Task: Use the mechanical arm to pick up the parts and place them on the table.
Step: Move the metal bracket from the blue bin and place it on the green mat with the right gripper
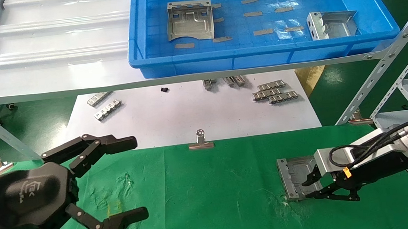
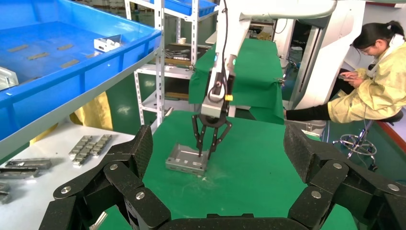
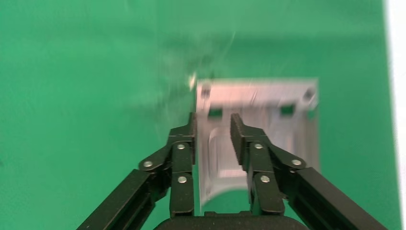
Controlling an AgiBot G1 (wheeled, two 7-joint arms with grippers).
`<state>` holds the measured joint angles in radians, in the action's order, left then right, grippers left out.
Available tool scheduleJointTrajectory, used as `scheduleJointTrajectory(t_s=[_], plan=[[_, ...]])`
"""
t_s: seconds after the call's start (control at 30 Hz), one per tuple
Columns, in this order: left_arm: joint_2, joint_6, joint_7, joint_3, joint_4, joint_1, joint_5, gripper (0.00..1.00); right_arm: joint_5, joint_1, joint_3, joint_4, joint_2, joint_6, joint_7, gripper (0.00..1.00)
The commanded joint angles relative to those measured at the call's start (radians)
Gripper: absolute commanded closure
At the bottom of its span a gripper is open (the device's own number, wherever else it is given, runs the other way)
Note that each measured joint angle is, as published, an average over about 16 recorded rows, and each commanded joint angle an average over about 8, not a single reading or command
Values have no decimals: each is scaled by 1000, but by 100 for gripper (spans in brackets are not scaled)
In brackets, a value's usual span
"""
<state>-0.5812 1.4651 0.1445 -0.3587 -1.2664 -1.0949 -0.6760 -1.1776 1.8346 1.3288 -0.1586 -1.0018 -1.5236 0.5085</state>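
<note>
A grey stamped part (image 1: 294, 177) lies flat on the green table (image 1: 215, 195) at the right. My right gripper (image 1: 310, 188) points down over its near edge. Its fingers stand a little apart, one outside the part's bent-up wall, one inside, with a gap between inner pad and wall. The right wrist view shows the part (image 3: 268, 124) under the gripper (image 3: 213, 127). The left wrist view shows both from afar: part (image 2: 184, 160), right gripper (image 2: 206, 152). Two more parts (image 1: 190, 20) (image 1: 332, 24) lie in the blue tray (image 1: 258, 55). My left gripper (image 1: 137, 177) is wide open and empty at the lower left.
A silver binder clip (image 1: 201, 141) sits at the cloth's far edge. Toothed strips (image 1: 275, 92) (image 1: 108, 107) lie on white paper behind it. The white ribbed shelf (image 1: 51, 43) carries the tray; slanted shelf struts (image 1: 390, 66) stand at right. A seated person (image 2: 378, 81) is beyond the table.
</note>
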Motion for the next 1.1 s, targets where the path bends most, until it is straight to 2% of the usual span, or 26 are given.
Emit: scheduleJointTrajectory(t_s=[0.03,0.2,0.37,0.7,1.1], plan=[[0,0,0,0,0,0,0,0,19,12,-12,9,5,-25,-1,0],[0,0,0,0,0,0,0,0,107,13,-63,7,23,-74,-32,0],[0,0,0,0,0,0,0,0,151,7,-88,-1,31,-89,-48,0],[0,0,0,0,0,0,0,0,134,1,-85,-9,31,-80,-45,0],[0,0,0,0,1,0,0,0,186,-126,-245,-194,91,-62,-153,0]])
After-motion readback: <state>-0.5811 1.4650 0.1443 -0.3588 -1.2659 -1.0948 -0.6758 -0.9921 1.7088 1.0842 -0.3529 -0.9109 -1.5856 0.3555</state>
